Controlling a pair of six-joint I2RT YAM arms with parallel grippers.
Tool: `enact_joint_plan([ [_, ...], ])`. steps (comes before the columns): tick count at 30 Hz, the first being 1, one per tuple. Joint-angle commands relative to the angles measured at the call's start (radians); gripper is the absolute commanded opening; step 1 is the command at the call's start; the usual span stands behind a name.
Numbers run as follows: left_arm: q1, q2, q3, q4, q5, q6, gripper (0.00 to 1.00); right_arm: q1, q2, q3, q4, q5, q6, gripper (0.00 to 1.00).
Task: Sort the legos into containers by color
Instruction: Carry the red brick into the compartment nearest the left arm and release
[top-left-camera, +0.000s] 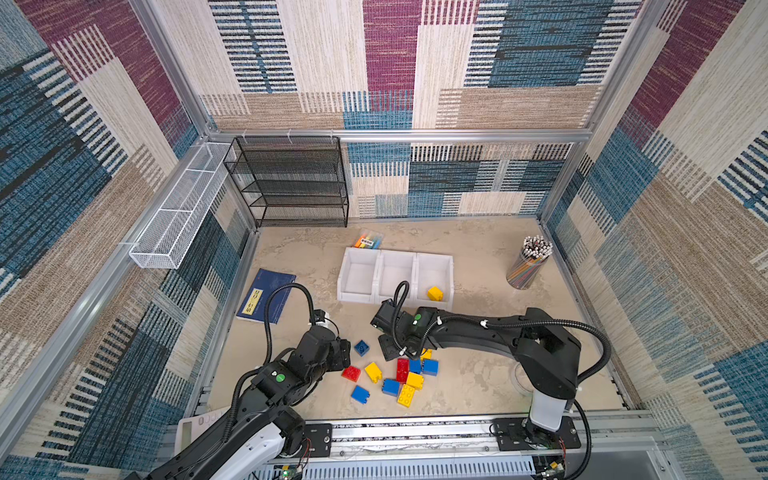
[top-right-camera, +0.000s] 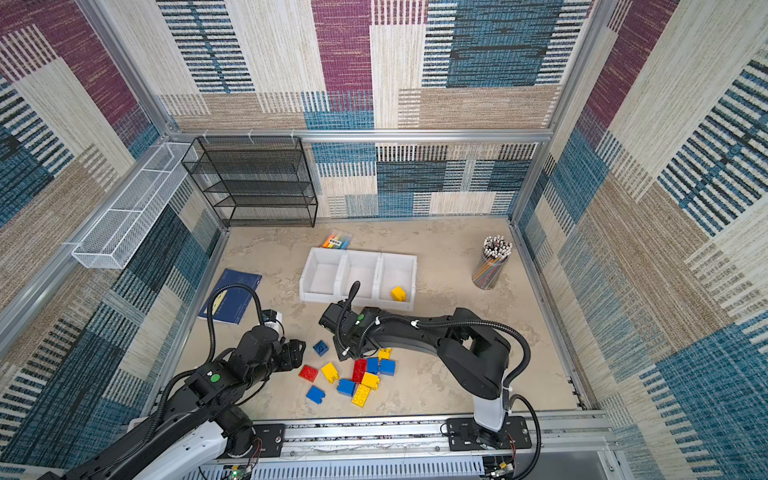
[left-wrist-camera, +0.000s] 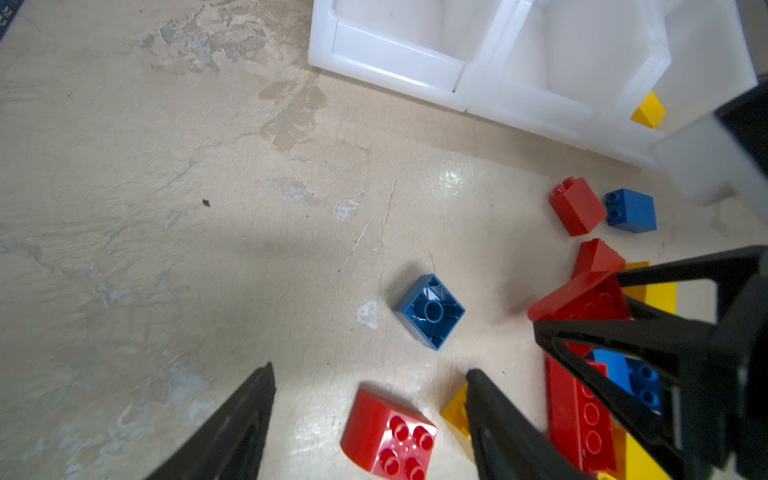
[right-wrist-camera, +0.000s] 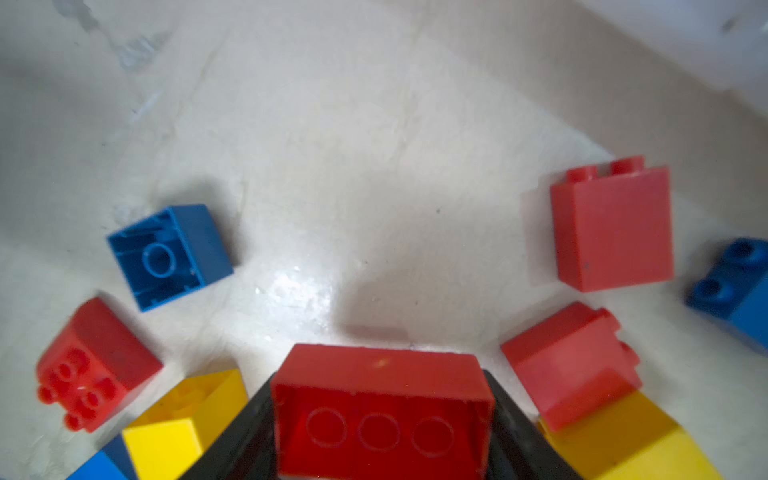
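We look down on a tabletop (top-left-camera: 469, 390) of mottled beige, stone-like and faintly glossy. It is boxed in by aluminium rails (top-left-camera: 457, 135) and three walls (top-left-camera: 390, 62) of woven patchwork in blue, maroon, cream and tan.

Starting at the left, one long white wire mesh basket (top-left-camera: 174, 220) hangs on the side wall. One black mesh shelf rack (top-left-camera: 291, 183) stands at the back, and one dark blue book (top-left-camera: 259, 291) lies flat. The left gripper (left-wrist-camera: 370, 370) sits low over bare table, its jaws wide with nothing between them. A square red brick (left-wrist-camera: 388, 432), studs up, and a blue brick (left-wrist-camera: 430, 311), hollow side up, lie just ahead of it.

Next come the legos (top-left-camera: 390, 386), hard, shiny, studded plastic blocks lying loose in a cluster in front of the bins. In both top views we count eleven showing on the table: five blue, four yellow and two red. The right arm covers more of them.

Behind the cluster lie one pack of markers (top-left-camera: 368, 241) and three joined white plastic bins (top-left-camera: 379, 270), smooth and rectangular with low sloped front lips. The right-hand bin holds a single yellow brick (top-left-camera: 434, 293).

The right gripper (right-wrist-camera: 380, 374) is down in the cluster, its jaws closed against the sides of a long red brick (right-wrist-camera: 380, 419). The brick's hollow underside, with three rings, faces the wrist camera.

At the far right stands one clear cup (top-left-camera: 525, 270) packed with pencils.
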Motion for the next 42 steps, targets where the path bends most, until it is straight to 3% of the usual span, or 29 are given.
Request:
enact_joint_plan([
  [1,0.000,-0.005,0.008,-0.038,0.003,-0.006,0.76,-0.020,0.009,0.093,-0.006,0.062,-0.094,0.59],
  [8,0.000,-0.034,0.024,-0.081,0.011,-0.007,0.76,-0.124,0.137,0.356,0.054,0.034,-0.265,0.58],
  [13,0.001,-0.050,0.030,-0.102,0.017,-0.020,0.76,-0.159,0.317,0.614,0.037,0.016,-0.353,0.58],
  [24,0.001,-0.057,0.026,-0.116,0.045,-0.044,0.75,-0.184,0.653,1.067,-0.085,-0.003,-0.427,0.60],
  [34,0.000,-0.065,0.021,-0.116,0.054,-0.052,0.75,-0.206,0.639,1.019,-0.053,-0.022,-0.414,0.77],
  [42,0.001,-0.059,0.021,-0.110,0.068,-0.052,0.75,-0.206,0.594,1.019,-0.048,-0.031,-0.411,0.80],
])
